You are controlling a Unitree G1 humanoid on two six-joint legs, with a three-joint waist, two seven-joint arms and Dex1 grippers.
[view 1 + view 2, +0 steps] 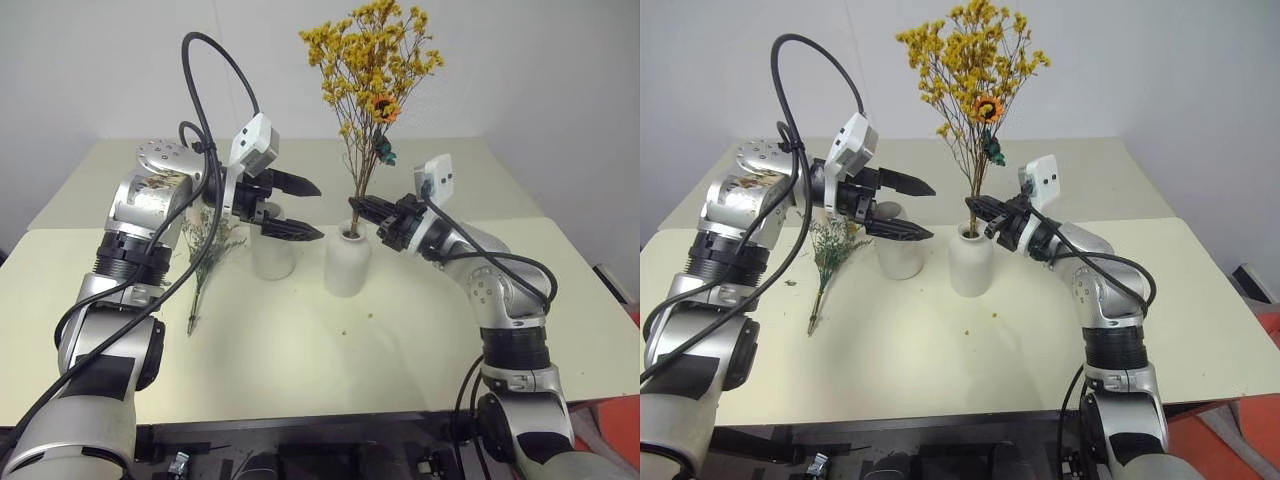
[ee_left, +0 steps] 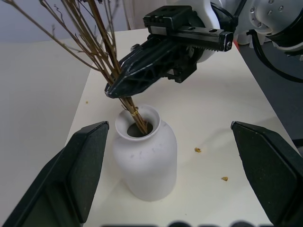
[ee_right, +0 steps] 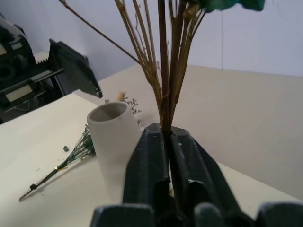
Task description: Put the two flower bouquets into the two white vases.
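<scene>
My right gripper point(image 1: 362, 207) pinches the yellow bouquet's stems point(image 1: 361, 180) above the bottle-shaped vase point(image 1: 346, 260), ends seemingly inside; my left gripper point(image 1: 305, 210) gapes empty beside it.

Tall vase point(image 1: 272, 255) mouth partly covered from above; left gripper point(image 1: 295, 208) hovers over it, jaws wide. Round vase point(image 1: 347, 262) neck blocked by yellow bouquet point(image 1: 368, 70) stems and right gripper point(image 1: 362, 206). Green bouquet point(image 1: 206, 255) reachable on table point(image 1: 300, 350), left of vases

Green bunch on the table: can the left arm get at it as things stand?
Probably yes. The green bunch lies uncovered on the table beside the tall vase, just below the open left tool, with nothing over it.
</scene>
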